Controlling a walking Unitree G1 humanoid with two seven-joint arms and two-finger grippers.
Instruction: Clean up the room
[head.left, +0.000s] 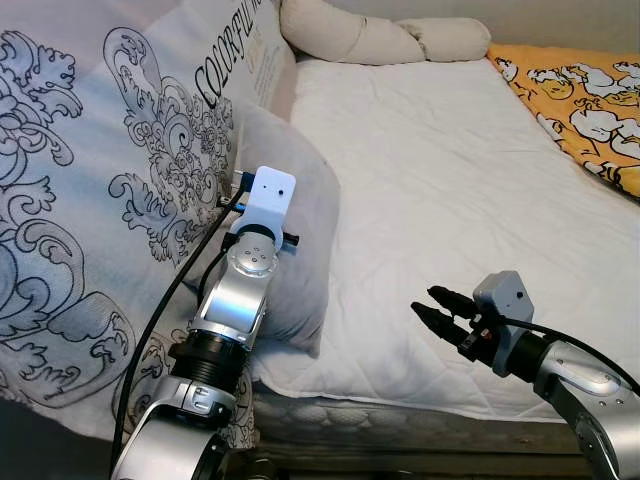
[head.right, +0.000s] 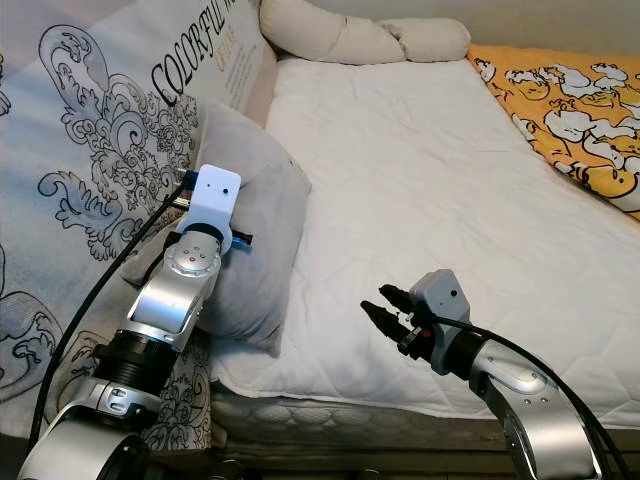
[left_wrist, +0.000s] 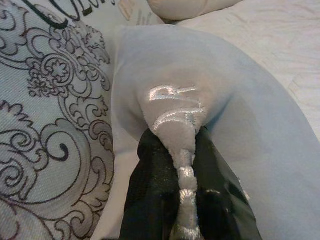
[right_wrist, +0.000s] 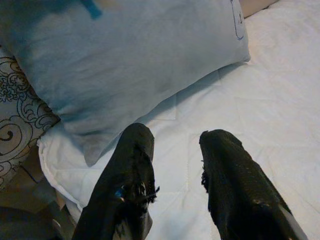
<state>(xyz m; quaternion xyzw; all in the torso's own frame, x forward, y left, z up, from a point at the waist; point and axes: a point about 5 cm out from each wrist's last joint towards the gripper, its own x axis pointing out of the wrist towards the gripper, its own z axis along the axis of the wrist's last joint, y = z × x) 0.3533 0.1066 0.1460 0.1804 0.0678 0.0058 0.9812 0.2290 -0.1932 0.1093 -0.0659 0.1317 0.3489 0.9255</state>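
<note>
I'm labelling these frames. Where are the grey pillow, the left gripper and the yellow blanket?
grey pillow (head.left: 305, 215): left eye view, its face.
left gripper (left_wrist: 184, 165): left wrist view, pinched fabric between fingertips.
yellow blanket (head.left: 585, 95): left eye view, printed top.

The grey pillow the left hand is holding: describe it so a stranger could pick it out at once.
Start at the bed with the white mattress cover. At its near left corner the grey pillow leans against a big white cushion with black scrollwork. It is mostly plain and pale grey, unlike the patterned cushion and the cream bolsters at the far end, and the left hand pinches a fold of it.
</note>
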